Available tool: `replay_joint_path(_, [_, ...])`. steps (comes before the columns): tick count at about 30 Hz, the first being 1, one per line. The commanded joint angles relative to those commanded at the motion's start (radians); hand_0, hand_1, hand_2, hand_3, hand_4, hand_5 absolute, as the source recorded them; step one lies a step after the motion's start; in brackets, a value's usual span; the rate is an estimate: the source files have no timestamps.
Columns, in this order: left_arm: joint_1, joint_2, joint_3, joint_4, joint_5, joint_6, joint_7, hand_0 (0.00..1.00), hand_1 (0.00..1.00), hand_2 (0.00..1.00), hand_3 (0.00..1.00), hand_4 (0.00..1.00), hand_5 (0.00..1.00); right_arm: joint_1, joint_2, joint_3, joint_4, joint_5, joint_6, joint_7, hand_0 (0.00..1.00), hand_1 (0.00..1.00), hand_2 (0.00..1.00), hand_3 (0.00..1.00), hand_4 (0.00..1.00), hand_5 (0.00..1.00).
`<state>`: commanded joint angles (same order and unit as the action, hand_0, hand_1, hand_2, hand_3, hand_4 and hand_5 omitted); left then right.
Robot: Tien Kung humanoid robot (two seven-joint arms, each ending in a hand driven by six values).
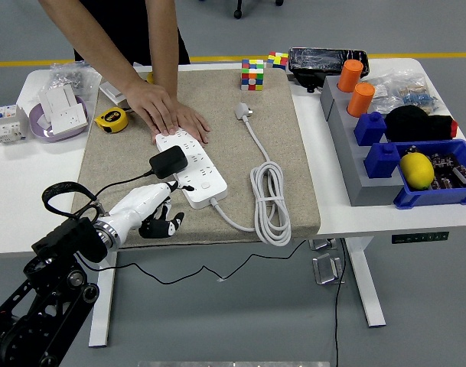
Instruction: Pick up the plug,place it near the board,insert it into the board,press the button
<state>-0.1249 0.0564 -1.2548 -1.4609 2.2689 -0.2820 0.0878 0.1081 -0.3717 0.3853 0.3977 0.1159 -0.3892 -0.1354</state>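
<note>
A white power strip (200, 167) lies slantwise on the beige mat (286, 153). A black plug (167, 162) sits on the strip's left side, and its thin black cable (118, 183) trails toward my arm. My left hand (158, 218) hangs at the mat's near edge, below and left of the strip. Its index fingertip is at the strip's edge; its mostly black fingers (170, 224) are half curled and point forward. A person's hand (167, 113) lies flat on the strip's far end. The strip's own white cord (271, 200) is coiled to the right and ends in a white plug (242, 112).
A yellow tape measure (112, 119) and a purple bowl (58, 115) of sockets are at the far left. A colour cube (252, 75) stands behind the mat. At the right stand a grey rack (347, 153) with orange cylinders and a blue bin (447, 183) holding a lemon.
</note>
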Motion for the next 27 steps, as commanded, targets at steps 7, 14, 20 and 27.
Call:
replay_joint_path(7, [-0.072, 0.000, 0.042, 0.082, 0.000, 0.019, -0.007, 0.188, 0.020, 0.140, 0.897, 0.520, 0.002, 0.007, 0.001, -0.001, 0.001, 0.000, -0.001, 0.000, 0.782, 0.739, 0.731, 0.756, 0.998, 0.998])
replay_joint_path(14, [-0.116, -0.001, 0.082, 0.132, 0.000, 0.028, -0.010, 0.188, 0.019, 0.141, 0.892, 0.526, 0.002, 0.010, 0.000, -0.007, 0.000, 0.007, 0.000, -0.001, 0.782, 0.739, 0.731, 0.756, 0.998, 0.998])
replay_joint_path(20, [-0.141, -0.006, 0.091, 0.176, 0.000, 0.038, -0.014, 0.189, 0.019, 0.141, 0.890, 0.527, 0.002, 0.013, 0.001, -0.005, 0.000, 0.006, 0.000, 0.000, 0.782, 0.739, 0.731, 0.757, 0.998, 0.998])
replay_joint_path(27, [-0.163, -0.013, 0.091, 0.207, 0.000, 0.046, -0.018, 0.189, 0.019, 0.141, 0.886, 0.525, 0.002, 0.017, 0.002, -0.002, 0.001, 0.005, 0.000, 0.001, 0.783, 0.739, 0.731, 0.757, 0.998, 0.998])
